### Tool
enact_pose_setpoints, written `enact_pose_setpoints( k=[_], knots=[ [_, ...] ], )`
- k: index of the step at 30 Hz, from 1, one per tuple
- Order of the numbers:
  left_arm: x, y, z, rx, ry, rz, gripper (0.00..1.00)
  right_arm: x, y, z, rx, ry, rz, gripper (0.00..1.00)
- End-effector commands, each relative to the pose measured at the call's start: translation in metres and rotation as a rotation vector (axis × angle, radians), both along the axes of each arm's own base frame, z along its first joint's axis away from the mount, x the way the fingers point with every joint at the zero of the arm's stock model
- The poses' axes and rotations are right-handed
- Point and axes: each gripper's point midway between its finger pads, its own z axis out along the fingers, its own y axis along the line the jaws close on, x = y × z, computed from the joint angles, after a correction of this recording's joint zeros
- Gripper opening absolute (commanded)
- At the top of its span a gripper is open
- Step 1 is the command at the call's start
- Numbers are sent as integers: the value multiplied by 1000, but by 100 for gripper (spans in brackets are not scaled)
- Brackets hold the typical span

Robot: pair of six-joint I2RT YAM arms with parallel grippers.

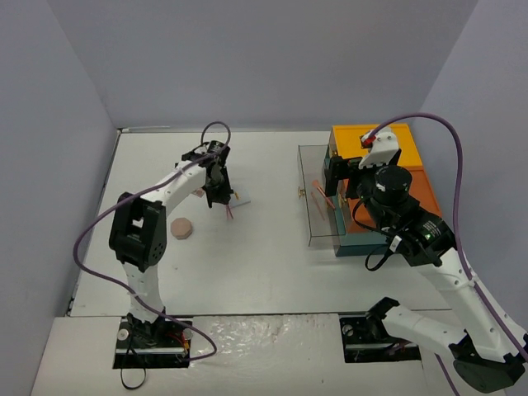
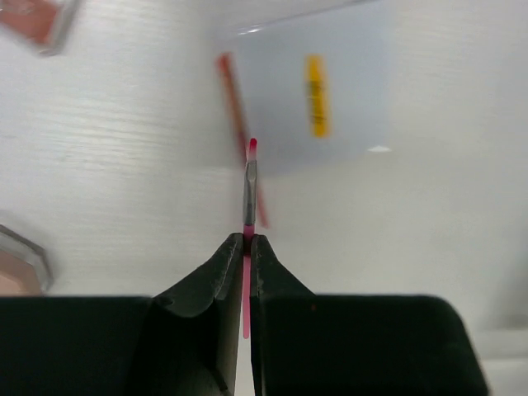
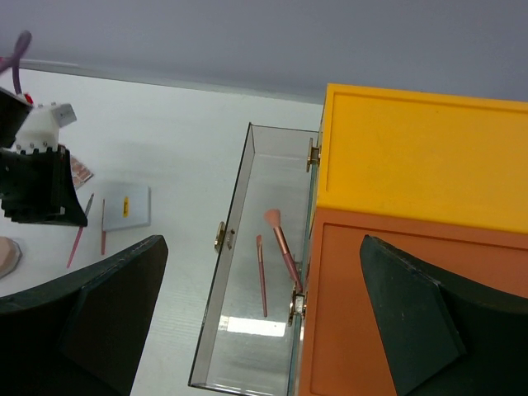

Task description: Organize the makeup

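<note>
Left wrist view: left gripper (image 2: 245,239) pinches a thin pink brush (image 2: 248,177) beside the white card (image 2: 330,82), toward the table's far-left corner. So narrow a grip may let it swivel or slip. Right gripper (image 3: 262,247) gapes wide.

The white desk (image 2: 99,181) is matt, faintly wood-grained; the clear plastic drawer (image 3: 239,355) is glossy; the thin pink brush (image 2: 249,190) has a metal ferrule.
</note>
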Motion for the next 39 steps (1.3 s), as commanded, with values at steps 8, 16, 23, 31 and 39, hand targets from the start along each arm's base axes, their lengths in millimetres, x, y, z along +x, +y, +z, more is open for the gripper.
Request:
enact_pose_setpoints(
  k=[8,16,23,31,39],
  knots=[
    [-14,-212,214,-637,-329,-235,0,5,-1,30,65,-87,-20,100],
    [-22,-257,203,-627,-278,-273,28,-1,-10,33,70,-102,-43,100],
    [-19,-218,211,-475,-368,-229,55,-1,-13,28,54,-99,-54,100],
    [-6,-106,172,-143,-402,-25,58,2,-10,25,43,-89,-49,100],
    [-2,-37,66,31,-202,121,56,6,-4,20,34,-75,-30,100]
  ],
)
